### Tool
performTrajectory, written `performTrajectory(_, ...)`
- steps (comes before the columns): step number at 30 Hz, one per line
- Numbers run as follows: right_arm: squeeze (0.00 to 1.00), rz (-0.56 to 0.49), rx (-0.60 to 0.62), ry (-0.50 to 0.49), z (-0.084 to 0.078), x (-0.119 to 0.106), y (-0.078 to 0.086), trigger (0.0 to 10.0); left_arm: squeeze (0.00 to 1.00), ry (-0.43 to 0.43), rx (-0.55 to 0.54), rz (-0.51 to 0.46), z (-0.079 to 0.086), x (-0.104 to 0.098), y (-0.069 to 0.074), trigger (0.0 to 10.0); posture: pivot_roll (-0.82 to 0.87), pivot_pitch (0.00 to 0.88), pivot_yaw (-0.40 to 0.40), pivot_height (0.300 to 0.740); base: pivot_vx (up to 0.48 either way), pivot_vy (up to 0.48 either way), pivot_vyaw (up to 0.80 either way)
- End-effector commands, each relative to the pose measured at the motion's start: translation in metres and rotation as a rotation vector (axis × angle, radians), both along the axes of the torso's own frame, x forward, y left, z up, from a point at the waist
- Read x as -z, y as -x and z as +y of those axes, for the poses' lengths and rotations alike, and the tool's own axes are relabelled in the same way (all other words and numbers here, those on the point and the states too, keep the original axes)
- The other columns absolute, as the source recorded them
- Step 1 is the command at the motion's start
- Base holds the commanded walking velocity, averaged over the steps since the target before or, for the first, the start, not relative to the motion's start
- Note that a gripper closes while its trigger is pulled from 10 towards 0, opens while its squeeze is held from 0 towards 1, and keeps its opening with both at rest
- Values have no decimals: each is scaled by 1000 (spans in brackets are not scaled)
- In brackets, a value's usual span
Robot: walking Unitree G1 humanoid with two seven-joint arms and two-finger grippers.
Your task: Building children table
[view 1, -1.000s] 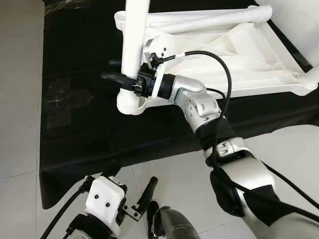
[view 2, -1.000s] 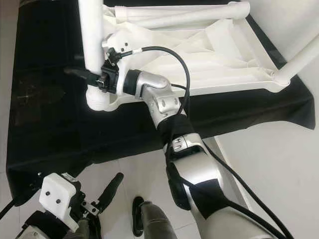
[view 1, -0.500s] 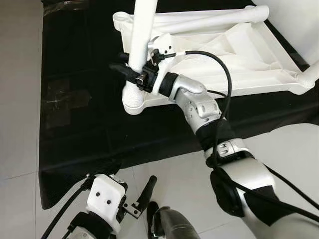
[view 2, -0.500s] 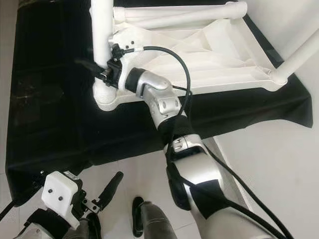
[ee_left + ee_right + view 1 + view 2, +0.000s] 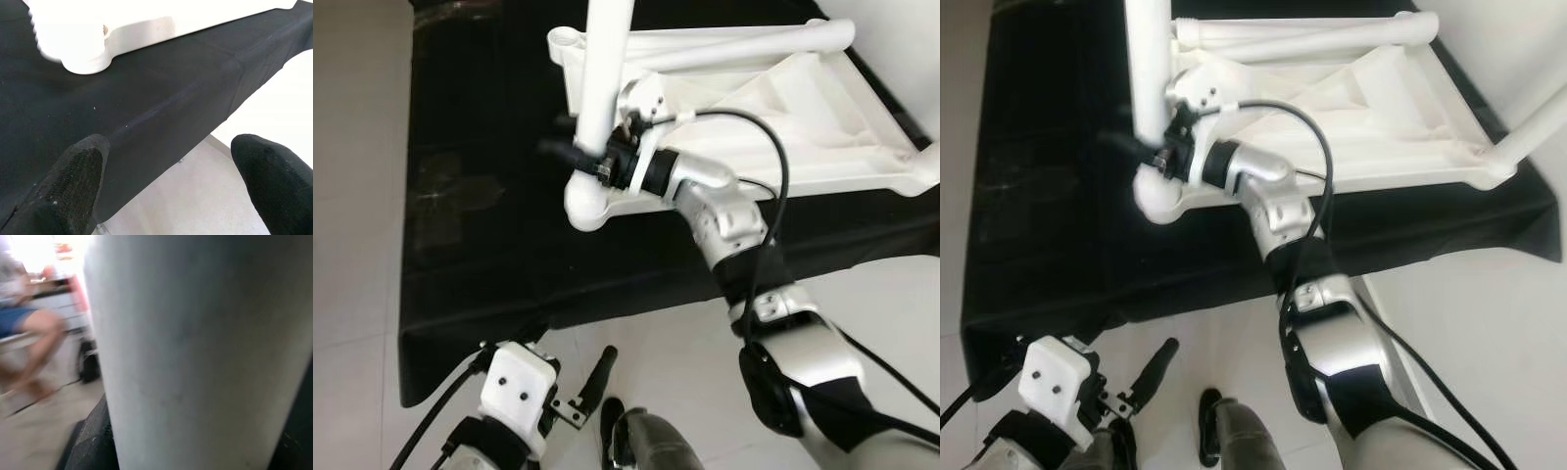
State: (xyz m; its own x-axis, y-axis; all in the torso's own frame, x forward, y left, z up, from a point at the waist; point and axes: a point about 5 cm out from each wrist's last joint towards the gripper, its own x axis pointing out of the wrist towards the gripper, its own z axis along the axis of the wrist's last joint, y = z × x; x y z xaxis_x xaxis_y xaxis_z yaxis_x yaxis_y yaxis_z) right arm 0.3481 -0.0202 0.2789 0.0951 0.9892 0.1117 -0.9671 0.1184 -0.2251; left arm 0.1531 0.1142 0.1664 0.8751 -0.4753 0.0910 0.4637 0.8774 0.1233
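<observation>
The white table top [image 5: 783, 108] lies upside down on a black cloth [image 5: 480, 225]. A white table leg [image 5: 602, 78] is held nearly upright over its near-left corner socket [image 5: 587, 201]. My right gripper [image 5: 579, 155] is shut on this leg just above the socket, its black fingers reaching past it to the left. From the right wrist, the leg [image 5: 195, 352] sits close between the dark pads. My left gripper [image 5: 166, 171] hangs low over the floor before the cloth's edge. It is open and holds nothing.
Another leg [image 5: 925, 162] stands at the table top's near-right corner, and a white tube [image 5: 734, 44] lies along its far side. Pale floor tiles [image 5: 352, 245] lie left of the cloth and in front of it. A blurred seated person [image 5: 29, 328] is far behind the leg.
The whole view has shifted slightly to the right. My right gripper stays shut on the leg, which now leans a little differently over its socket. The left arm has not moved.
</observation>
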Motion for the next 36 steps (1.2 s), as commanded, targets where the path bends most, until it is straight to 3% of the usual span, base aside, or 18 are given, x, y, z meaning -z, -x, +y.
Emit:
performTrajectory(1, 0, 104, -76, 86, -1, 29, 6, 10000, 0, 3, 3, 35, 0, 5, 3, 10000, -140, 319, -145, 740, 0, 0, 0)
performTrajectory(5, 0, 95, -160, 150, -2, 34, 13, 10000, 0, 2, 4, 35, 0, 5, 3, 10000, -141, 319, -147, 740, 0, 0, 0)
performTrajectory(12, 0, 84, -142, 166, -3, 34, 12, 10000, 0, 2, 2, 34, -1, 5, 3, 10000, -140, 321, -148, 740, 0, 0, 0)
performTrajectory(13, 0, 91, -94, 69, -3, 21, 6, 10000, 0, 3, 1, 35, 0, 5, 3, 10000, -144, 317, -149, 740, 0, 0, 0)
performTrajectory(14, 0, 91, -94, 69, -3, 21, 6, 10000, 0, 3, 1, 35, 0, 5, 3, 10000, -144, 317, -149, 740, 0, 0, 0)
performTrajectory(15, 0, 116, -62, -34, -4, 7, 2, 10000, 0, 4, 0, 36, 0, 5, 3, 10000, -144, 315, -148, 740, 0, 0, 0)
performTrajectory(18, 0, 137, -43, -104, -6, -2, -1, 10000, 0, 8, -2, 38, 0, 5, 2, 10000, -146, 311, -149, 740, 0, 0, 0)
performTrajectory(20, 0, 145, 26, -308, -20, -26, -7, 10000, 0, 62, -48, 96, 7, 8, -2, 10000, -151, 290, -146, 740, 0, 0, 0)
performTrajectory(24, 0, 116, 145, -378, -35, -31, -13, 10000, 0, 79, -166, 102, 19, 7, -14, 10000, -157, 248, -146, 740, 0, 0, 0)
performTrajectory(26, 0, 135, 255, -409, -47, -30, -18, 10000, 0, 64, -277, 54, 32, 4, -28, 10000, -158, 215, -154, 740, 0, 0, 0)
performTrajectory(27, 0, 135, 255, -409, -47, -30, -18, 10000, 0, 64, -277, 54, 32, 4, -28, 10000, -158, 215, -154, 740, 0, 0, 0)
performTrajectory(29, 0, 155, 403, -376, -55, -21, -23, 10000, 0, 40, -416, 17, 49, 0, -40, 10000, -164, 194, -156, 740, 0, 0, 0)
performTrajectory(30, 0, 155, 403, -376, -55, -21, -23, 10000, 0, 40, -416, 17, 49, 0, -40, 10000, -164, 194, -156, 740, 0, 0, 0)
performTrajectory(31, 0, 144, 500, -262, -55, 4, -19, 10000, 0, 45, -466, 15, 61, 1, -48, 10000, -172, 163, -157, 740, 0, 0, 0)
performTrajectory(36, 0, 164, 542, -192, -51, 30, -11, 10000, 0, 67, -485, 21, 67, 1, -56, 10000, -173, 126, -151, 740, 0, 0, 0)
